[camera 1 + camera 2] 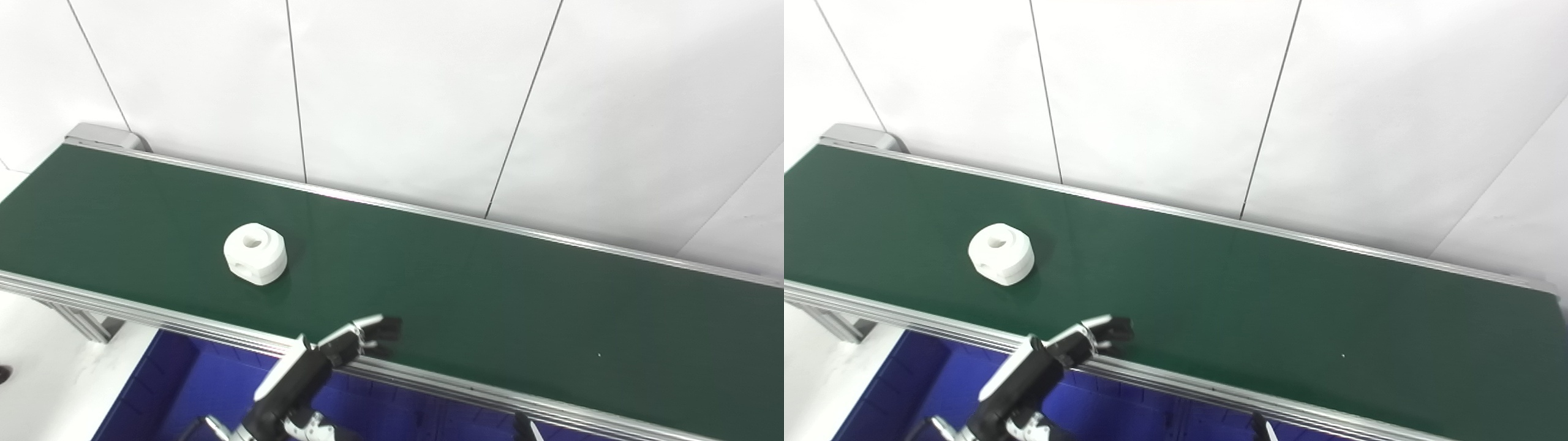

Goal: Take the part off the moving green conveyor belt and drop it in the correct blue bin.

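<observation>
part (255, 253): white ring-shaped, lying on green belt (490, 288), left of centre, well apart from any hand | left hand (343, 352): empty, fingers loosely apart, over near rail (429, 383) | right hand: barely in view, can't tell | we lead the moving part, come from above, close across its sides | blue bin (184, 386) below rail

A white part (255, 253) lies on the dark green conveyor belt (490, 288), above a blue bin (184, 392), with a black-and-white left hand (358, 340).
</observation>
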Available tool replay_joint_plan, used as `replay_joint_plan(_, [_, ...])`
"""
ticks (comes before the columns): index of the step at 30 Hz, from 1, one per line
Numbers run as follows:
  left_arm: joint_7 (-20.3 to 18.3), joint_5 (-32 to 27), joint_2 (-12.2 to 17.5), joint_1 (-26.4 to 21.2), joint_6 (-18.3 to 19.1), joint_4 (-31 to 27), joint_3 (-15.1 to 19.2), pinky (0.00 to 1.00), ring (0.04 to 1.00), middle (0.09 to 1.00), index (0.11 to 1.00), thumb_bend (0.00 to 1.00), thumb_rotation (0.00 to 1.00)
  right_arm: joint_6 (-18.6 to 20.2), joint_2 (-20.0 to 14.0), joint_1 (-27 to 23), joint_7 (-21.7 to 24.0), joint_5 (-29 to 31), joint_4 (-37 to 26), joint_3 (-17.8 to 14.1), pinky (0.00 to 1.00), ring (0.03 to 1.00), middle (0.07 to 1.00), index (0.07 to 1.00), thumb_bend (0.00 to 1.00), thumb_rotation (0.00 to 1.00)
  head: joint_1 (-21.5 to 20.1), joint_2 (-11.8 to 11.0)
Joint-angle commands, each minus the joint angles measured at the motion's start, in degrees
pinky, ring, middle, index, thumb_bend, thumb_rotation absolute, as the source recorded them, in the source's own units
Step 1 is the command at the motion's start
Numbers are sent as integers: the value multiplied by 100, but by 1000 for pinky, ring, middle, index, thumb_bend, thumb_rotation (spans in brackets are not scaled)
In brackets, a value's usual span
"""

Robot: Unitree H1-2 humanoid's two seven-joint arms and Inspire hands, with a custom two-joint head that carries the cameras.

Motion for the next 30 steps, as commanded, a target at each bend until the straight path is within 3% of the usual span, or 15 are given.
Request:
replay_joint_plan(1, [-81, -19, 21, -161, -187, -77, 125, 777, 865, 901, 898, 877, 639, -406, 11, -37, -50, 100, -38, -18, 875, 920, 940, 965, 613, 760, -15, 23])
replay_joint_plan(6, [-22, 250, 117, -510, -170, -125, 407, 806, 887, 920, 918, 870, 622, -396, 50, -93, -73, 56, -52, -14, 841, 901, 927, 960, 621, 727, -12, 85])
replay_joint_plan(13, [-15, 730, 446, -1131, 190, -119, 890, 835, 926, 945, 928, 737, 445, -432, 85, -202, -62, 82, 56, 3, 859, 911, 930, 965, 635, 737, 23, 121])
replay_joint_plan(15, [28, 953, 571, -1384, 251, 90, 1031, 852, 936, 952, 929, 724, 377, -472, 93, -227, -73, 83, 83, 6, 868, 915, 932, 962, 629, 737, 28, 127])
replay_joint_plan(19, [178, 1478, 748, -1866, -45, 719, 1196, 826, 912, 951, 933, 678, 283, -460, 104, -272, -89, 36, 128, 7, 867, 914, 932, 963, 633, 751, 66, 96])
replay_joint_plan(22, [277, 1744, 877, -2134, -151, 1095, 1191, 826, 907, 947, 931, 678, 266, -477, 117, -310, -95, 41, 169, 2, 867, 914, 933, 961, 631, 750, 94, 78])
replay_joint_plan(25, [201, 1601, 1066, -2489, -184, 1611, 1132, 850, 915, 946, 920, 714, 245, -517, 129, -341, -98, 50, 195, 5, 873, 909, 927, 956, 622, 744, 129, 65])
replay_joint_plan(30, [236, 1782, 1382, -2939, -186, 2149, 953, 890, 940, 957, 930, 749, 292, -582, 140, -380, -108, 45, 261, 16, 856, 900, 925, 957, 617, 739, 160, 36])
